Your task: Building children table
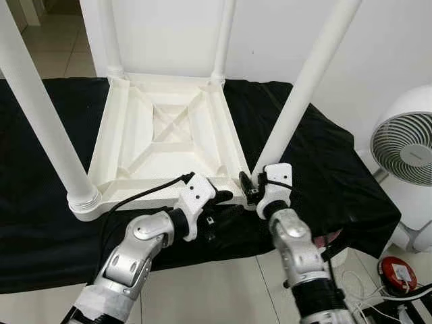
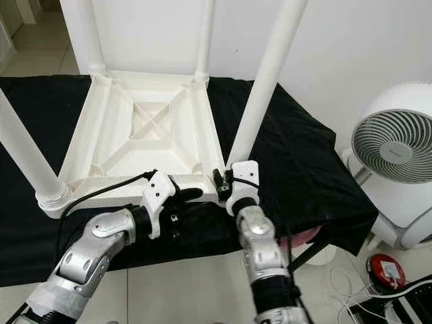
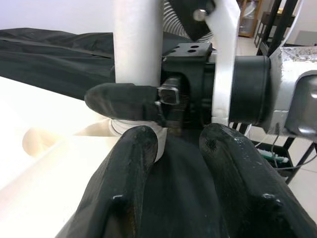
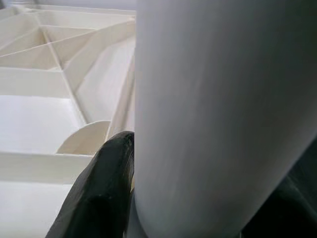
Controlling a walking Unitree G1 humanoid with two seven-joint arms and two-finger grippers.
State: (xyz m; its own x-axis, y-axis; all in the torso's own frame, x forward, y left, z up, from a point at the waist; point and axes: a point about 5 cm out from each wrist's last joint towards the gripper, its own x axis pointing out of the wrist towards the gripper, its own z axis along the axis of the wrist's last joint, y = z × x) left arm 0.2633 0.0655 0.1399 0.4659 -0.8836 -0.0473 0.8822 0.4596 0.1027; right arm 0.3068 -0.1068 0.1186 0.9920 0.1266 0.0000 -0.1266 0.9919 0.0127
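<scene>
- At the near right corner of the upturned table top [image 1: 162, 135], the right gripper [image 1: 255, 189] has its fingers [image 4: 101, 188] clasped round the base of the near right leg [image 1: 304, 88], which stands in its corner socket.
- Just beside it, the left gripper [image 1: 219, 202] hovers over the black cloth [image 1: 324, 162] at the top's near edge; its fingers [image 3: 133, 183] are spread and grasp nothing.
- The table top lies underside up on the cloth-covered bench, ribs showing.
- Four legs stand upright, one at each corner: the near left leg [image 1: 40, 115] and the two far legs [image 1: 111, 34] look seated.
- Judgement: assembly is nearly done; what seems left is firming this last leg, then turning the table over.
- A white fan [image 1: 405, 145] stands on the floor to the right.
</scene>
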